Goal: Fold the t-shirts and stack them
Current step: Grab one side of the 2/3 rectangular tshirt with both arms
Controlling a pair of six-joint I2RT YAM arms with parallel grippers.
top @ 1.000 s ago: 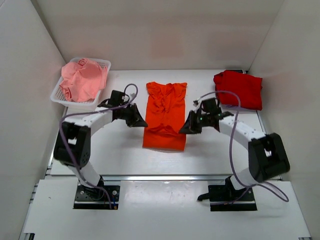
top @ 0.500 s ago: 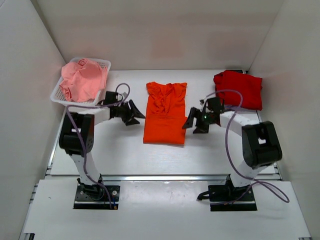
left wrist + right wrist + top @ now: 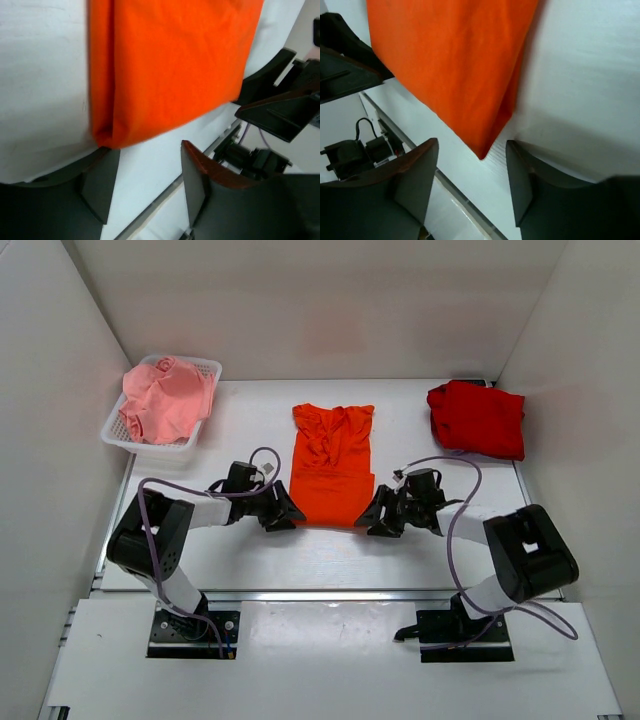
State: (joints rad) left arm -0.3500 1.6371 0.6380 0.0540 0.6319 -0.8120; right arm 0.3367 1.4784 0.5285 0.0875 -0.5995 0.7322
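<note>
The bright orange t-shirt (image 3: pixel 330 465) lies folded into a long strip in the middle of the table, collar end away from me. My left gripper (image 3: pixel 284 516) is open at its near left corner, the corner (image 3: pixel 107 137) just beyond the fingers. My right gripper (image 3: pixel 372 521) is open at the near right corner, the cloth's tip (image 3: pixel 481 152) between its fingertips but untouched. The darker red t-shirt (image 3: pixel 478 418) lies folded at the back right. The pale pink t-shirt (image 3: pixel 165 398) is bunched in a basket.
The white mesh basket (image 3: pixel 208 367) stands at the back left against the left wall. White walls close in the table on three sides. A metal rail (image 3: pixel 320 593) runs along the table's near edge, close behind both grippers.
Both grippers were shut at the orange shirt's sides two seconds ago. They have opened, let go and drawn back to its near corners. The shirt's near edge now lies farther from me.
</note>
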